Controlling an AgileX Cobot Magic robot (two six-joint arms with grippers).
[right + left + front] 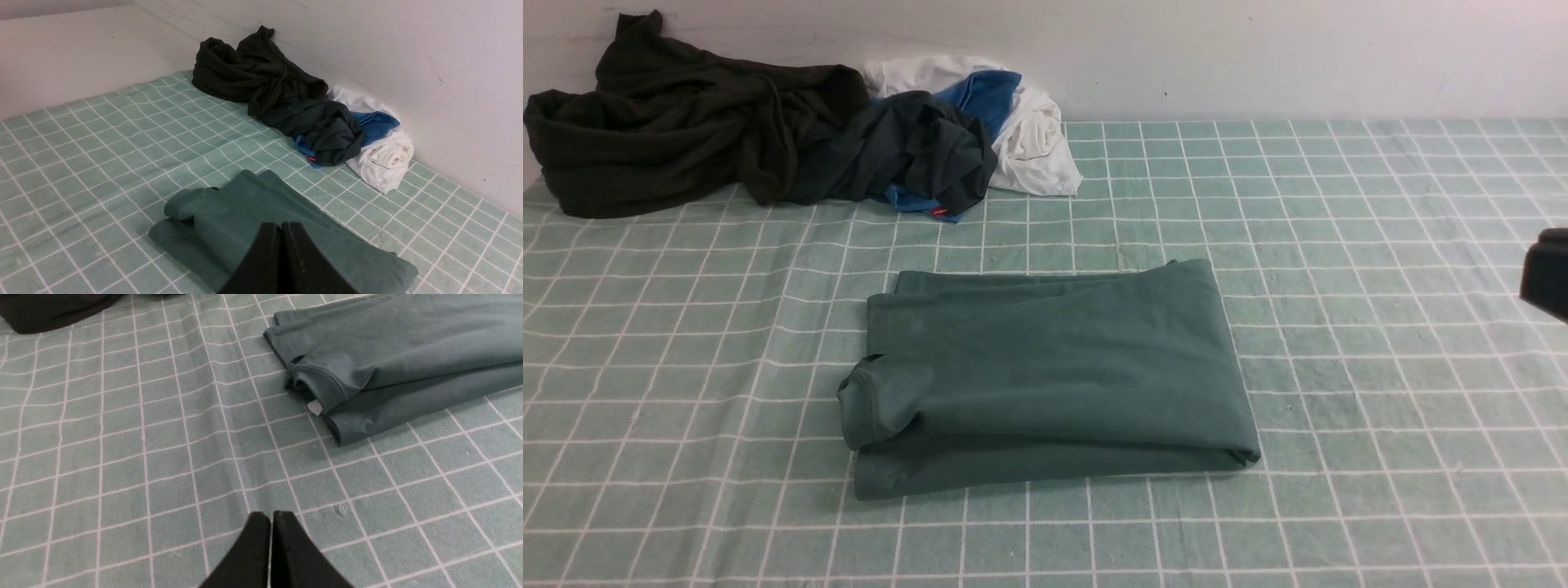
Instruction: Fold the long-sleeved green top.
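Front view: the green long-sleeved top [1045, 376] is laid folded into a compact rectangle at mid desk, on the checked cloth [1380, 245]. The collar end is bunched at the left edge and the lower layer sticks out on the near side. A pile of other clothes [768, 131] is seen far left by the wall, well apart from it. Only a dark bit of the right arm [1547, 273] is seen, at the right edge; the left arm is not seen. Left wrist view: the left tool [271, 516] is pressed together with nothing clamped, over bare cloth, apart from the top. A white label [314, 407] is exposed at the collar. Right wrist view: the right tool [281, 225] is likewise closed tip to tip and empty, lined up with the top; clearance cannot be told. The fold is judged essentially done. Risks: the upper layer could be snagged and dragged open by a low sweep of the right tool. The bunched collar could let that layer slide. The cloth underneath could be rucked by any tidy-up push.
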